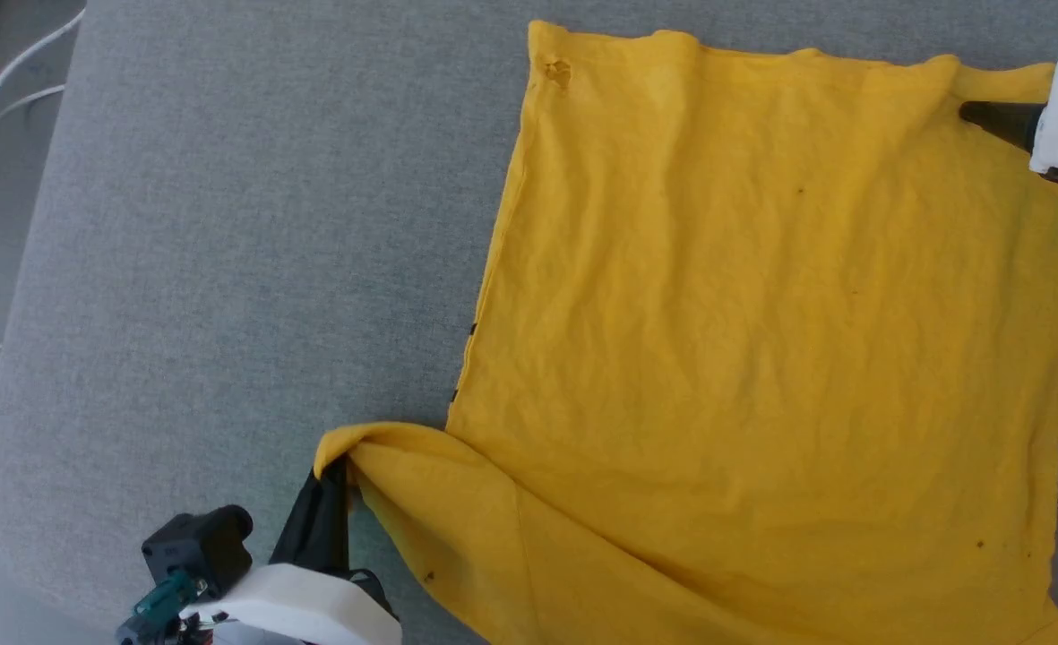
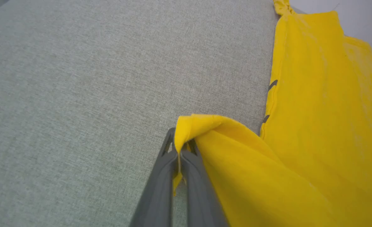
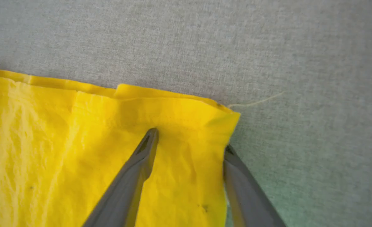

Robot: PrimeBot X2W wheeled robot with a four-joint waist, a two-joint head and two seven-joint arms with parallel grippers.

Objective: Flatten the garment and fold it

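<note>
My left claw [image 2: 180,151] pinches a corner of the garment [image 1: 761,358] to draw it flat on the bench [image 1: 224,269]; my right claw [image 3: 189,143], spread wide, straddles the far corner, perhaps pinning it.

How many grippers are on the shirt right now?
2. Left gripper is shut on the garment at its near left corner; right gripper is open at the far right corner.

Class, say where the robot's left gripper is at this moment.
The left gripper is at the lower left of the head view, over the grey surface, shut on a bunched corner of the yellow garment.
</note>
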